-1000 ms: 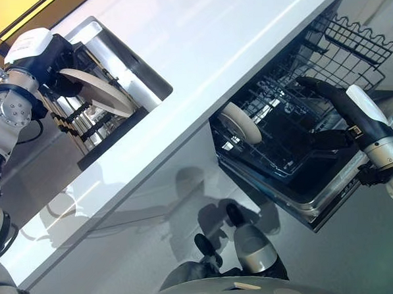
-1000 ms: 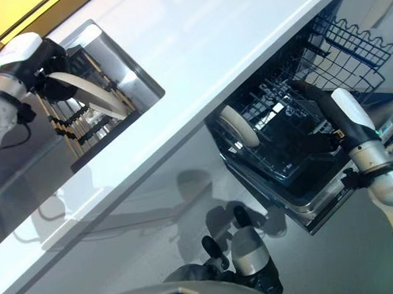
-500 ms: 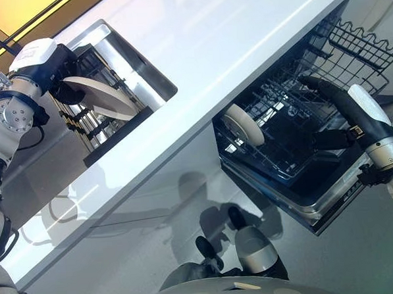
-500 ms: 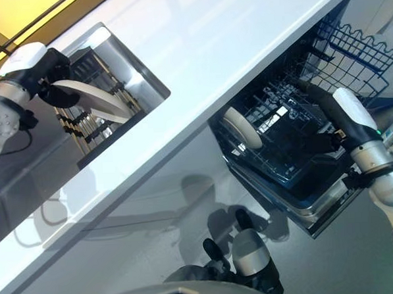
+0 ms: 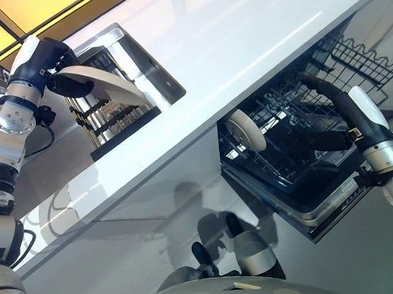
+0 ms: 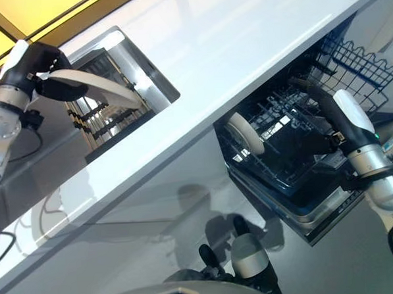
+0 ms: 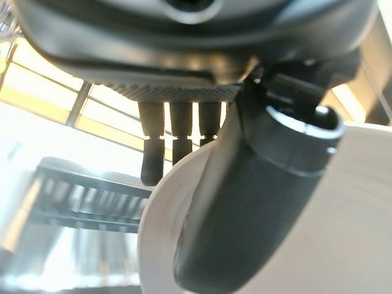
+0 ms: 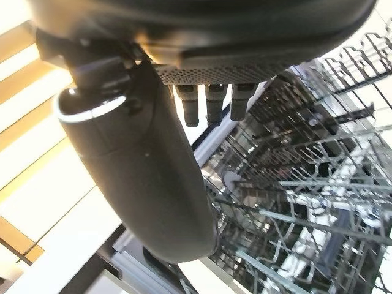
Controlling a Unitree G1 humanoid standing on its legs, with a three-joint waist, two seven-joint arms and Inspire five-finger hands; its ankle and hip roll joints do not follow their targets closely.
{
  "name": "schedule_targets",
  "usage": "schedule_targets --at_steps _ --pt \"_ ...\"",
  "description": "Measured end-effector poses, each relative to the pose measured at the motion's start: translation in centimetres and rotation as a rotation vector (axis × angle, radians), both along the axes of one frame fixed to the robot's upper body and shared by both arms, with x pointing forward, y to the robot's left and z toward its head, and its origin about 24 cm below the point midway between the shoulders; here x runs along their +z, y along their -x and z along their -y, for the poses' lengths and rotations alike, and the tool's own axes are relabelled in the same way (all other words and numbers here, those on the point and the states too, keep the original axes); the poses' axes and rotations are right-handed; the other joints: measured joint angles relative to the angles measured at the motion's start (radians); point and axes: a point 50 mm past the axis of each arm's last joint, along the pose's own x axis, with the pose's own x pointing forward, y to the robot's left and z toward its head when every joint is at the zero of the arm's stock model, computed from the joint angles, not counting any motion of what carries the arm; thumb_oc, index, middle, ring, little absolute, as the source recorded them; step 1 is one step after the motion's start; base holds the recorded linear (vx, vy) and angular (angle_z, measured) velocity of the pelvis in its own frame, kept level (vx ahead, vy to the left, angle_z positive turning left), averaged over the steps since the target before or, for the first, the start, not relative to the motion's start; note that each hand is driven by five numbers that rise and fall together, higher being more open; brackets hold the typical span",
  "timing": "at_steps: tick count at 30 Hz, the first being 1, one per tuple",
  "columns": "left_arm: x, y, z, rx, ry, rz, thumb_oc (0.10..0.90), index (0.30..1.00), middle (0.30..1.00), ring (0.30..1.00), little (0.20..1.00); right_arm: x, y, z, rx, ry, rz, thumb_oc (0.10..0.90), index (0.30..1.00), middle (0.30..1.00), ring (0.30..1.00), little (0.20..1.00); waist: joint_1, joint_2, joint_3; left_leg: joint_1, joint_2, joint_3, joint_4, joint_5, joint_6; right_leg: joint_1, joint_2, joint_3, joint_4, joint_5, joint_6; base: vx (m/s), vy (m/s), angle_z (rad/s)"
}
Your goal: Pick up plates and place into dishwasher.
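Note:
My left hand (image 5: 53, 62) is shut on a cream plate (image 5: 104, 89), held above the sink's dish rack (image 5: 112, 115) at the far left. In the left wrist view the thumb (image 7: 257, 202) presses on the plate (image 7: 343, 245) with fingers (image 7: 177, 138) behind its rim. Another cream plate (image 5: 245, 131) stands upright in the dishwasher's lower rack (image 5: 282, 155) under the counter. My right hand (image 5: 333, 107) hovers over that rack, fingers straight and holding nothing; the right wrist view shows its fingers (image 8: 208, 101) extended above the wire tines (image 8: 294, 202).
A long white counter (image 5: 231, 53) runs diagonally between sink and dishwasher. The steel sink (image 5: 146, 70) holds the black rack. A wire upper basket (image 5: 353, 50) sticks out at the far right. The open dishwasher door's edge (image 5: 319, 216) lies below the rack.
My left hand has lifted the plate higher above the sink rack. The view has shifted a little. The right hand has stayed over the dishwasher rack.

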Motion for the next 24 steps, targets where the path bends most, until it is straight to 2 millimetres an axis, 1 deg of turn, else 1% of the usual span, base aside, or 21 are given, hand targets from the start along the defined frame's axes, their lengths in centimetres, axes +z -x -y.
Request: schedule_targets --at_steps 1,2,3,4,7,11,15,17,20,24 --pt "-0.2 0.0 -0.1 0.007 0.038 0.002 0.1 0.3 0.3 0.3 0.2 0.0 0.0 0.0 0.0 -0.003 0.0 0.8 0.9 0.9 0.9 0.9 0.0 -0.009 -0.013 0.0 0.0 0.0 0.0 0.0 0.0 0.0 0.0 0.0 0.0 0.0 0.0 -0.06 0.036 -0.01" --pt "-0.2 0.0 -0.1 0.007 0.038 0.002 0.1 0.3 0.3 0.3 0.2 0.0 0.0 0.0 0.0 -0.003 0.0 0.8 0.9 0.9 0.9 0.9 0.0 -0.009 -0.013 0.0 0.0 0.0 0.0 0.0 0.0 0.0 0.0 0.0 0.0 0.0 0.0 -0.04 0.038 -0.01" --pt "-0.6 0.1 -0.4 0.016 0.084 0.006 0.1 0.3 0.3 0.3 0.2 -0.2 0.1 -0.2 0.004 -0.019 0.007 0.8 0.9 0.9 0.9 0.9 -0.002 -0.027 -0.031 0.0 0.0 0.0 0.0 0.0 0.0 0.001 0.0 0.001 -0.002 0.0 0.0 -0.03 0.041 -0.01" --pt "-0.8 0.2 -0.6 0.022 0.101 0.007 0.1 0.3 0.3 0.3 0.2 -0.4 0.1 -0.2 0.006 -0.027 0.008 0.8 0.9 0.9 0.9 0.9 -0.003 -0.035 -0.04 0.0 0.0 0.0 0.0 0.0 0.0 0.001 0.0 0.001 -0.003 0.0 0.0 -0.05 0.059 0.0" --pt "-1.4 0.4 -0.9 0.03 0.146 0.003 0.1 0.3 0.3 0.3 0.2 -0.4 0.2 -0.3 0.013 -0.031 0.013 0.8 0.9 0.9 0.9 0.9 -0.002 -0.046 -0.055 0.0 -0.002 0.0 0.0 0.0 0.0 0.002 -0.003 0.0 -0.003 0.001 -0.001 -0.03 0.03 0.01" --pt "-1.7 0.6 -1.2 0.038 0.177 0.005 0.1 0.3 0.3 0.3 0.2 -0.4 0.2 -0.4 0.023 -0.03 0.02 0.8 0.9 0.9 0.9 0.9 0.004 -0.046 -0.057 0.008 -0.003 -0.004 -0.003 0.0 0.001 0.013 -0.004 -0.002 -0.006 0.002 -0.002 -0.04 0.051 0.04" --pt "-1.9 0.7 -1.2 0.034 0.192 0.009 0.1 0.3 0.3 0.3 0.2 0.0 0.1 -0.5 0.03 -0.033 0.044 0.8 0.9 0.9 0.9 0.9 0.024 -0.045 -0.077 0.009 -0.001 -0.014 -0.004 0.0 0.001 0.017 -0.002 -0.003 -0.008 0.002 -0.002 -0.04 0.06 0.02" --pt "-2.0 0.6 -1.1 0.032 0.201 0.012 0.1 0.3 0.3 0.3 0.2 0.1 0.1 -0.6 0.034 -0.036 0.054 0.8 0.9 0.9 0.9 0.9 0.026 -0.045 -0.085 0.009 -0.001 -0.015 -0.003 0.0 0.001 0.017 -0.002 -0.003 -0.008 0.002 -0.002 -0.03 0.042 0.01" --pt "-1.9 0.7 -1.0 0.028 0.208 0.042 0.1 0.3 0.3 0.3 0.2 0.6 0.1 -1.0 0.064 -0.068 0.088 0.8 0.9 0.9 0.9 0.9 0.04 -0.045 -0.097 0.008 -0.002 -0.016 -0.003 0.0 0.001 0.017 -0.003 -0.003 -0.008 0.002 -0.002 -0.05 0.058 0.0" --pt "-1.9 0.4 0.3 -0.021 0.259 0.094 0.1 0.3 0.3 0.3 0.2 1.8 -0.4 -1.7 0.11 -0.161 0.158 0.8 0.9 0.9 0.9 0.9 0.054 -0.045 -0.114 0.008 -0.002 -0.019 -0.004 0.0 0.001 0.016 -0.003 -0.002 -0.008 0.002 -0.002 -0.05 0.05 0.0"
